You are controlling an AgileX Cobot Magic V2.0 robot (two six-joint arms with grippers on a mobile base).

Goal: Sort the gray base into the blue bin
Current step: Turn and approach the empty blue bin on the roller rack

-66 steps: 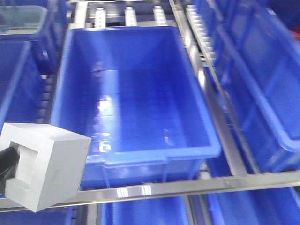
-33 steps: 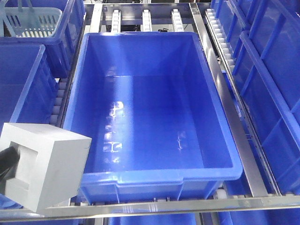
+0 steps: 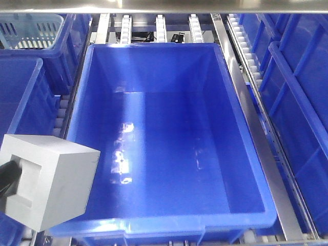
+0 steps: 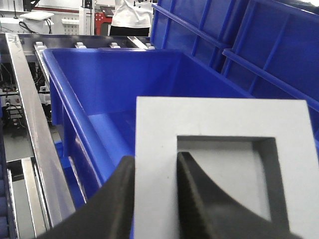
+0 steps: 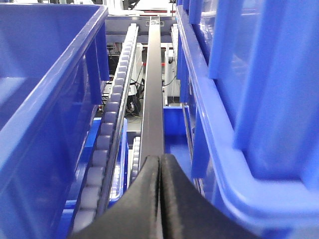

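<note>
Nearest, low at the left of the front view: gray base [image 3: 48, 189], held up in front of the near left corner of the blue bin [image 3: 154, 45], overlapping its rim but not down inside it. Clamped on one wall of that block, left hand [image 4: 154, 167], one black finger in the square recess, the other on the outer face. Right hand [image 5: 159, 164] pressed together, fingertips touching, gripping nothing, above a steel rail [image 5: 152, 89] running between two blue tubs [image 5: 45, 74]. Beyond the bin, white roller tracks [image 3: 125, 25]; at far left, pale lattice basket [image 3: 31, 28].
</note>
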